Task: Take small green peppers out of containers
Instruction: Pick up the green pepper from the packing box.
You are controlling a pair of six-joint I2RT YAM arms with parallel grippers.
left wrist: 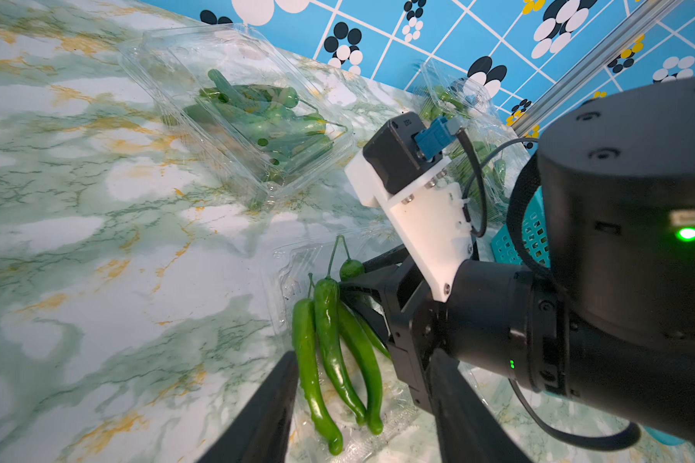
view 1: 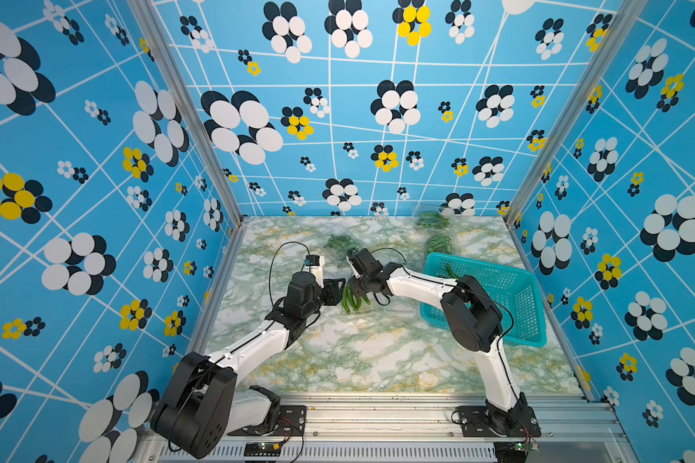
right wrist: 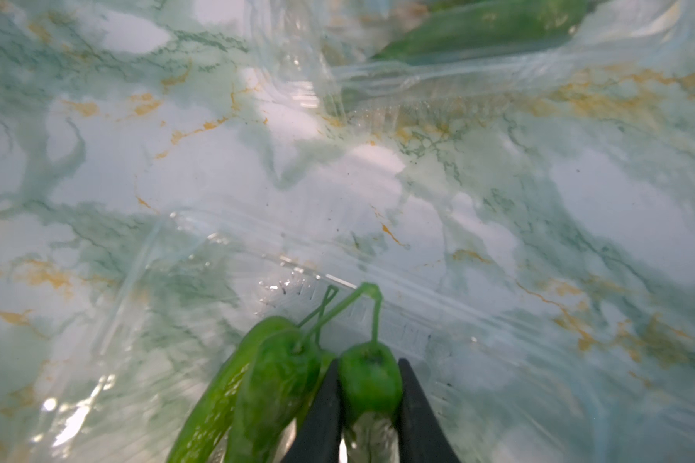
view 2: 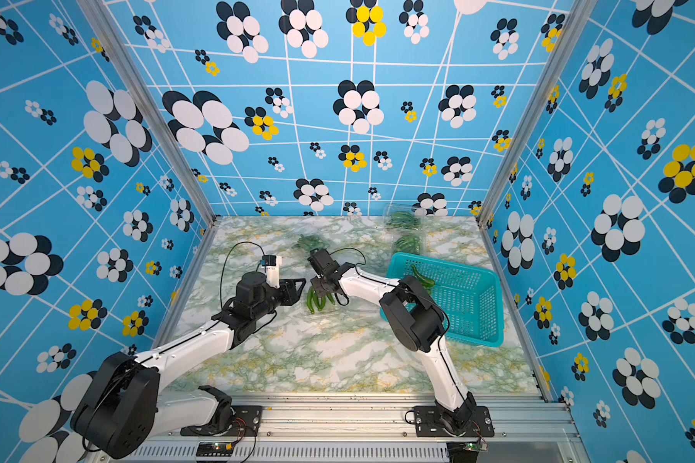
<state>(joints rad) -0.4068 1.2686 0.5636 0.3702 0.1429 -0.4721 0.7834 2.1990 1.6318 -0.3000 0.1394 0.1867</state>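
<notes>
Several small green peppers (view 1: 352, 300) (left wrist: 330, 344) lie in an open clear container (left wrist: 382, 431) at mid-table. My right gripper (right wrist: 369, 362) (view 1: 356, 289) reaches down into it and is shut on the stem end of one pepper (right wrist: 372, 379) (left wrist: 352, 269). Two more peppers (right wrist: 273, 385) lie against its finger. My left gripper (left wrist: 364, 356) (view 1: 338, 290) stands open, empty, above the table beside the container's left side. A closed container (left wrist: 237, 116) (view 1: 340, 242) full of peppers sits just behind.
A teal basket (view 1: 498, 280) (view 2: 478, 288) stands at the right with a pepper (view 1: 451, 271) in it, my right arm passing over its near corner. Two more filled containers (view 1: 434, 220) (view 1: 438, 242) sit by the back wall behind the basket.
</notes>
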